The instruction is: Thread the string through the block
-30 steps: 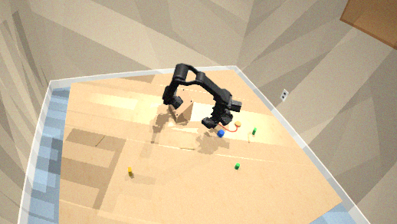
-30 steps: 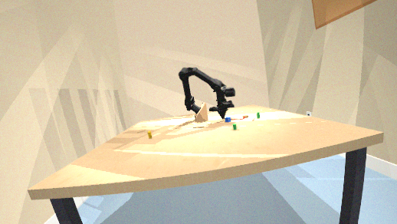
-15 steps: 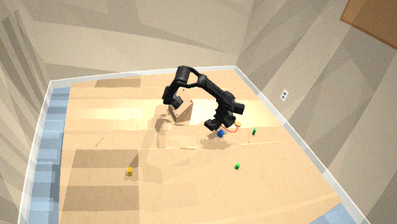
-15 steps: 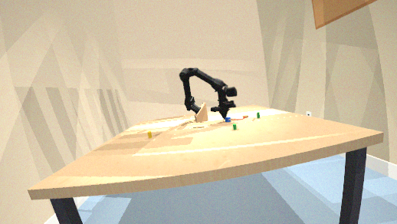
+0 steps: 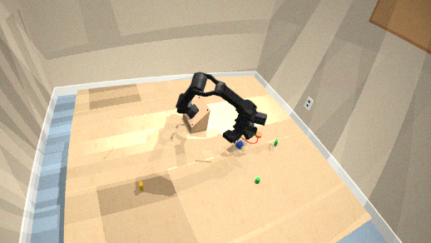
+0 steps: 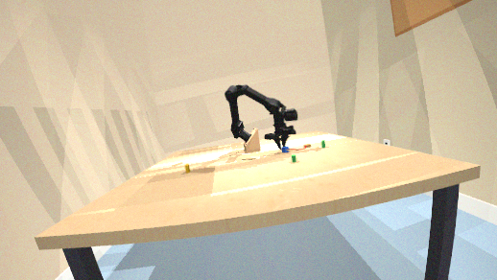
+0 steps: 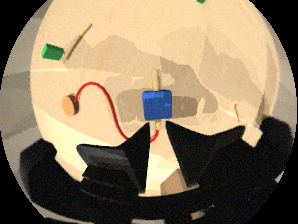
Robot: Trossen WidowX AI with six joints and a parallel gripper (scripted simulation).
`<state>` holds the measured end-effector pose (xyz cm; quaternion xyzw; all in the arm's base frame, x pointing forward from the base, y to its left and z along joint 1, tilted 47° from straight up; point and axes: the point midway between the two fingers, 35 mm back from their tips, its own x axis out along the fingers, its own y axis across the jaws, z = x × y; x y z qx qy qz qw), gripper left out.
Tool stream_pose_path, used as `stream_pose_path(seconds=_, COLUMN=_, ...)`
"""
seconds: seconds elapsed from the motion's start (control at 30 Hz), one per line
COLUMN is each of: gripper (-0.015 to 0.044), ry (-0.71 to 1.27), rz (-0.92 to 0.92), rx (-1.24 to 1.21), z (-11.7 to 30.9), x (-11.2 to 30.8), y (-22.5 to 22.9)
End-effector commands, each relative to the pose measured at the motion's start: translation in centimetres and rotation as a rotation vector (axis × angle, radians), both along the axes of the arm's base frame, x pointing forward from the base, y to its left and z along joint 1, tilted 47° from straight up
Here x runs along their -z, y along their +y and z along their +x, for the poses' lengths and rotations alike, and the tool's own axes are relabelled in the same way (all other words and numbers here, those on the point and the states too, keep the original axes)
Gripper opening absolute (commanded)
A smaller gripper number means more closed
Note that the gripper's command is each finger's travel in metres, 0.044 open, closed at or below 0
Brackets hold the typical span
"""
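Note:
My gripper (image 6: pixel 282 148) (image 7: pixel 157 124) is partly open and empty, with its tips low by the blue cube. The stick on the string (image 7: pixel 155 80) shows beyond the blue cube and again at its near side, its middle hidden by the cube. Its near end shows between the fingertips in the wrist view. The red string (image 5: pixel 251 142) (image 7: pixel 111 102) curves from there to the round wooden button (image 5: pixel 259 134) (image 6: pixel 307 146) (image 7: pixel 70 105). The wooden block (image 5: pixel 197 123) (image 6: pixel 253 143) is the blue cube; the stick is through its hole.
The blue cube (image 5: pixel 240 145) (image 6: pixel 285 150) (image 7: pixel 157 105) is just ahead of the fingers. A green cylinder (image 5: pixel 276 142) (image 7: pixel 52 52) lies by a loose stick (image 5: pixel 270 149) (image 7: pixel 78 42). Another green cylinder (image 5: pixel 258 180), a yellow piece (image 5: pixel 141 185) and loose sticks (image 5: pixel 204 161) (image 5: pixel 108 153) lie farther off.

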<state>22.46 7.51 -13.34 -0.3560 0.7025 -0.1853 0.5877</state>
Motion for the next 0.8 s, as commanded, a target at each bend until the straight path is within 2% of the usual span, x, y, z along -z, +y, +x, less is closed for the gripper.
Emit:
stream_pose_path(seconds=0.0, gripper=0.0120, ry=-0.003, rz=0.005, rx=0.001, z=0.3, x=-1.4, y=1.7)
stream_pose_path(seconds=0.13, gripper=0.0120, ry=-0.001, rz=0.006, rx=0.001, z=0.3, x=-5.3, y=5.6)
stream_pose_path(seconds=0.4, gripper=0.0120, ry=0.034, rz=0.016, rx=-0.056, z=0.7, x=-5.0, y=5.7)
stream_pose_path(seconds=0.77, gripper=0.0120, ry=0.770, rz=0.062, rx=-0.775, z=2.4, x=-4.6, y=6.0)
